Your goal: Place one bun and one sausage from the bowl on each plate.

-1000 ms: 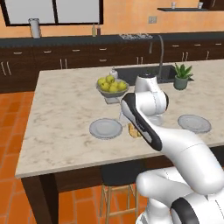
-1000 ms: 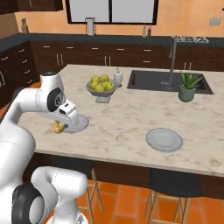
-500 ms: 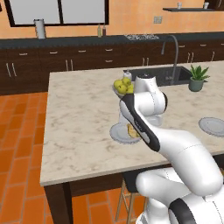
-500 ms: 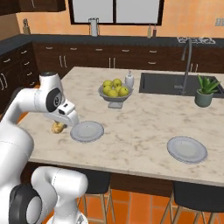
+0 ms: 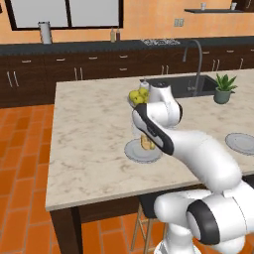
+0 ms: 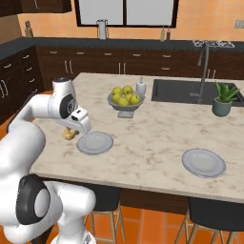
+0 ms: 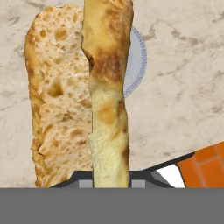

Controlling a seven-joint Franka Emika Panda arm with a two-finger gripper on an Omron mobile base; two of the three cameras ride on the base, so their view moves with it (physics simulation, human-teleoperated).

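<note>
A bun (image 7: 83,96) is clamped lengthwise in the gripper (image 6: 71,134) — the fingers are drawn in against its sides. It is held above the marble counter (image 5: 89,134), beside the nearer plate (image 6: 95,142) — the second plate (image 6: 203,162) is seen well apart

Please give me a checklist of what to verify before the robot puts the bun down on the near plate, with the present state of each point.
1. Bun held by the gripper: ok.
2. Near plate bare, ready to receive: ok.
3. Bun over that plate: not ok in the right base view, where it hangs beside the rim; over it in the left.
4. Far plate also bare: ok.
5. Fruit bowl away from the path: ok.
6. Sausage already placed: not ok, none on either plate.
</note>
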